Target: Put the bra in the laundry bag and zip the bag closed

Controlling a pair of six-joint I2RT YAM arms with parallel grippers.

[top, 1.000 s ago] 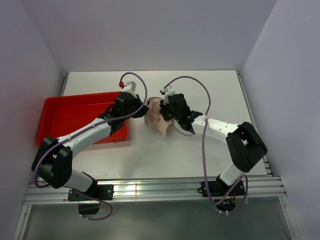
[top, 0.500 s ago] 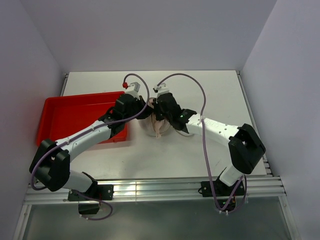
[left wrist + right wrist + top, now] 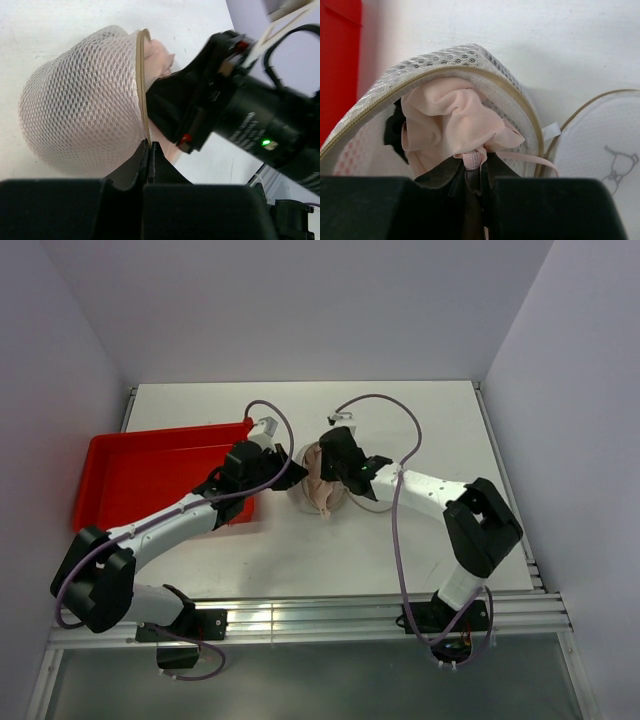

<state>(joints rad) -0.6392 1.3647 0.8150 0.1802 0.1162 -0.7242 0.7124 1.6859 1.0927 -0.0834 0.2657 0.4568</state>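
Right wrist view: the right tool [image 3: 472, 172] is pinched tight on the soft pink cloth bra [image 3: 452, 120], w/ the bra partly inside the small round whitish mesh laundry bag [image 3: 470, 55]. The bag lies on its side, mouth open, on the white bench [image 3: 400, 540], near the red plastic tray [image 3: 140, 475]. Its flat round lid [image 3: 600, 135] lies next to it. The left tool [image 3: 149, 150] squeezes the bag's tan zip rim [image 3: 141, 75].

The laundry bag [image 3: 80, 105] lies mid-worktop [image 3: 420, 420], right of the tray [image 3: 135, 475]; the bra [image 3: 455, 120] sits partly inside it, with the lid [image 3: 600, 140] beside.
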